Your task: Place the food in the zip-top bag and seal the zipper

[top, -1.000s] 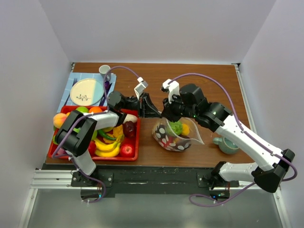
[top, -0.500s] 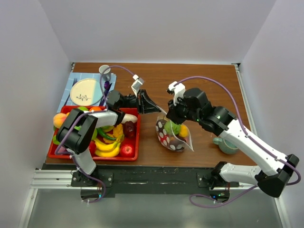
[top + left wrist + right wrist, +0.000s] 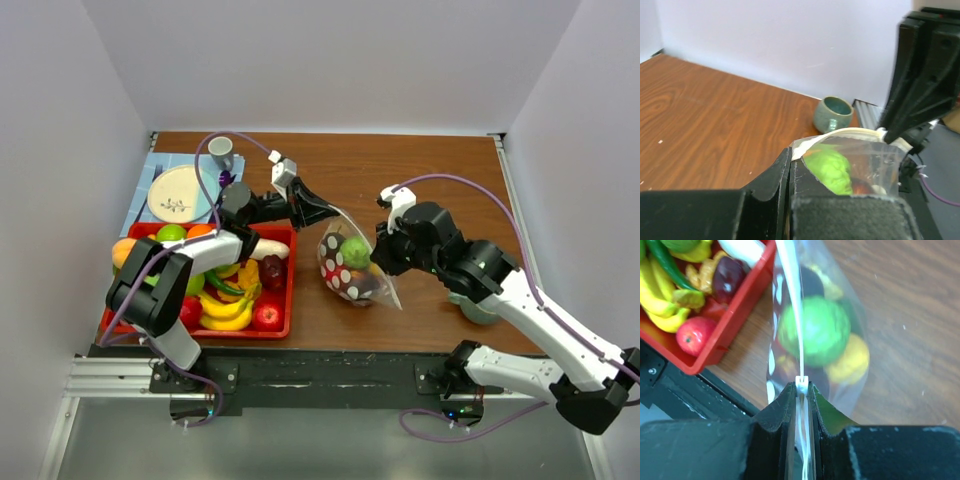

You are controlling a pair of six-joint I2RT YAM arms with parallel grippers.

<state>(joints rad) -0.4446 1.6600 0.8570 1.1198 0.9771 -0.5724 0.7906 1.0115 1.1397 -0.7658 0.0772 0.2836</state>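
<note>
Near the middle of the table, the right gripper (image 3: pixel 800 387) is closed on the bag's zipper (image 3: pixel 791 315). The pale strip is pinched between its two black fingers and runs straight away from them. Opposite it, the left gripper (image 3: pixel 327 212) is clamped on the far corner of the bag's mouth, so the zipper is stretched taut between the two arms.

The bag (image 3: pixel 345 280), clear with white dots, hangs below that edge, and its bottom appears to rest on the wood. Inside it are a green fruit (image 3: pixel 815 330), a yellow-orange one (image 3: pixel 852 362) and something dark.

Just left of the bag sits a red tray (image 3: pixel 292 285) holding bananas (image 3: pixel 225 312), a red apple (image 3: pixel 266 316) and more produce. A green cup (image 3: pixel 834 114) stands beyond the bag.

By the look of things, some food is bagged while much remains in the tray, and the sealing step is in hand. Whether the strip is pressed shut along its whole length cannot be told.
</note>
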